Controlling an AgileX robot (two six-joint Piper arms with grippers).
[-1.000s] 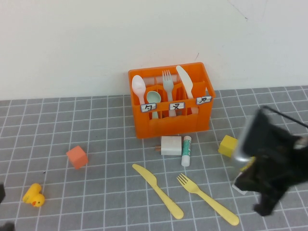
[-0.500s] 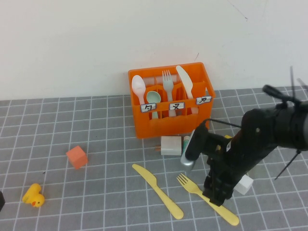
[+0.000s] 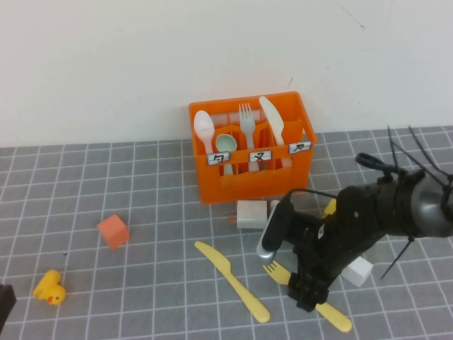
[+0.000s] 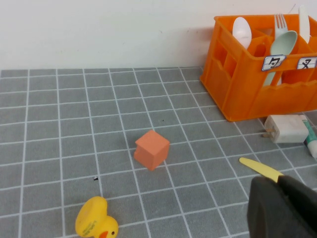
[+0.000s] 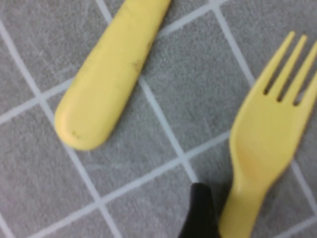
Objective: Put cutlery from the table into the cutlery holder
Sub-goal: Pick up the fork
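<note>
**Right end effector over yellow fork**

Right end effector (image 3: 306, 301): low over the yellow fork (image 3: 333, 316) on the grey worktop (image 3: 141, 184); fingers apart, one black fingertip (image 5: 200, 213) beside the fork's neck. Yellow knife (image 3: 231, 280): flat, just left of the fork. Mint-green spoon (image 3: 226, 147): standing in the orange cutlery holder (image 3: 251, 180). Left end effector (image 4: 282, 208): closed, near the front-left edge.
</note>
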